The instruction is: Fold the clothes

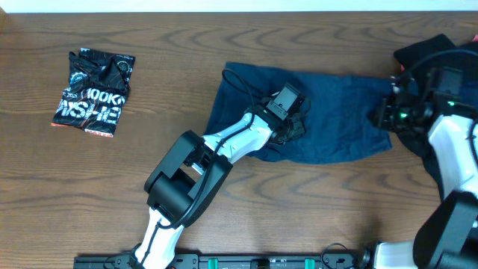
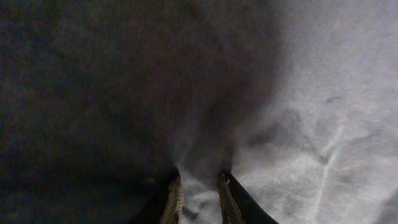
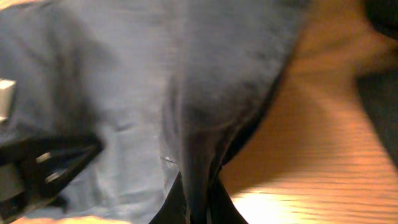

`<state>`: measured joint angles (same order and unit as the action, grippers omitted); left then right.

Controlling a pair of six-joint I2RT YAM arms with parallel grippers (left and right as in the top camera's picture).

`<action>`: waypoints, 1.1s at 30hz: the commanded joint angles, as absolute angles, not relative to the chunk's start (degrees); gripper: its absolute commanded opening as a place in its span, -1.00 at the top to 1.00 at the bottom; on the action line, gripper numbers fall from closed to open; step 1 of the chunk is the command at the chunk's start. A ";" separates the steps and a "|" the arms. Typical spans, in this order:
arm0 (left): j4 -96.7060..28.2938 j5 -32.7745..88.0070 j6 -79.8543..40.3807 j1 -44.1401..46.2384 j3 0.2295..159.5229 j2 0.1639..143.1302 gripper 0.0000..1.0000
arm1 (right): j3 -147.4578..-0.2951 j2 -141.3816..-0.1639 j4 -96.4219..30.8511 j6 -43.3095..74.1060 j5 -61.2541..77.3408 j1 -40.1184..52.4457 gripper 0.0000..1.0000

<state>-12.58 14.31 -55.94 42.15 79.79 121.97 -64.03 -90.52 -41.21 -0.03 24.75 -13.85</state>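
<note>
A blue garment (image 1: 336, 112) lies spread across the middle of the table. My left gripper (image 1: 293, 123) is down on it near its lower edge. In the left wrist view its fingers (image 2: 198, 199) are nearly together, with a pinch of the blue fabric (image 2: 311, 124) between them. My right gripper (image 1: 385, 112) is shut on the garment's right edge. In the right wrist view a ridge of blue cloth (image 3: 205, 124) runs up from between its fingers (image 3: 200, 199), lifted off the wood.
A crumpled black plastic bag with white print (image 1: 93, 91) lies at the far left. A dark garment (image 1: 426, 48) lies at the back right behind the right arm. Bare wooden table (image 1: 336, 209) lies in front of the blue garment.
</note>
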 commanded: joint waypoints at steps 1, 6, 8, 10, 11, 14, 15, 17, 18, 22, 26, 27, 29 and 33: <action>-11.84 15.99 -57.74 42.30 79.64 124.49 0.53 | -64.18 -86.00 -41.28 2.83 25.65 -7.60 0.97; -10.41 18.63 -57.74 42.37 79.64 124.46 0.52 | -66.65 -81.67 -39.57 6.87 21.37 -0.47 0.98; -8.84 20.43 -57.80 42.68 79.64 124.46 0.53 | -69.19 -81.01 -39.81 6.87 20.21 0.71 0.98; -6.79 22.13 -59.31 43.13 79.64 124.46 0.52 | -72.16 -80.99 -40.49 7.29 19.90 0.86 0.98; -5.87 22.70 -61.36 43.46 79.64 124.46 0.52 | -73.49 -80.99 -40.64 7.29 19.90 0.86 0.98; -2.22 22.94 -67.44 44.62 79.64 124.46 0.53 | -76.55 -80.99 -40.73 7.27 20.14 1.02 0.98; -0.19 22.94 -67.40 44.95 79.64 124.46 0.53 | -77.10 -80.99 -40.71 7.25 20.14 1.17 0.98; 4.12 22.94 -67.35 45.50 79.64 124.46 0.52 | -77.80 -80.99 -40.71 7.25 20.12 1.41 0.98; 5.58 22.96 -67.33 45.58 79.64 124.46 0.51 | -77.89 -80.99 -40.69 7.22 20.12 1.56 0.98; 7.29 24.05 -62.28 45.23 79.64 123.44 0.44 | -77.89 -81.21 -40.82 6.66 20.12 2.13 0.99; 4.32 24.01 -56.71 43.77 79.64 120.25 0.37 | -77.89 -81.58 -40.49 6.13 19.68 3.14 0.98; 3.16 24.01 -54.83 43.16 79.64 119.11 0.36 | -77.89 -81.73 -40.25 6.13 19.66 3.31 0.98; -0.34 23.57 -50.33 41.60 79.64 116.57 0.35 | -77.89 -82.21 -39.62 6.17 19.64 3.68 0.98; -11.99 18.55 -43.38 37.21 79.64 111.46 0.36 | -77.89 -83.83 -38.06 6.87 19.53 4.95 0.98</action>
<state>-7.31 22.94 -52.01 40.80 79.31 117.10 -76.18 -82.76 -39.13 6.13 19.20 3.60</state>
